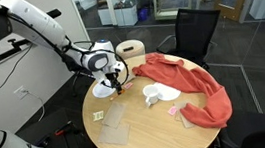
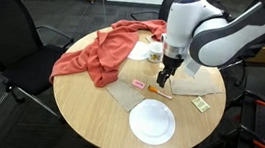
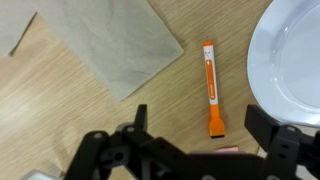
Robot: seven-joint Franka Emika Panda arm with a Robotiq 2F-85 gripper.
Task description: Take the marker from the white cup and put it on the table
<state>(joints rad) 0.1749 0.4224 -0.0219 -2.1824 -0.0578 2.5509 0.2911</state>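
Note:
The marker (image 3: 211,90), orange and white with an orange cap, lies flat on the light wood table (image 3: 60,110). My gripper (image 3: 200,125) is open and empty just above it, a finger on each side of its capped end. In an exterior view the gripper (image 2: 164,83) hangs low over the marker (image 2: 157,88), between the white cup (image 2: 155,53) and a flat white plate (image 2: 152,122). In an exterior view the gripper (image 1: 116,83) is at the table's far-left and the cup (image 1: 153,97) stands apart at mid-table.
A red cloth (image 2: 99,55) covers the far side of the table, with a shallow white dish (image 2: 138,53) at its edge. A grey napkin (image 3: 110,40) lies beside the marker. The plate's rim (image 3: 295,50) is close on the right. Black chairs (image 1: 193,32) stand around.

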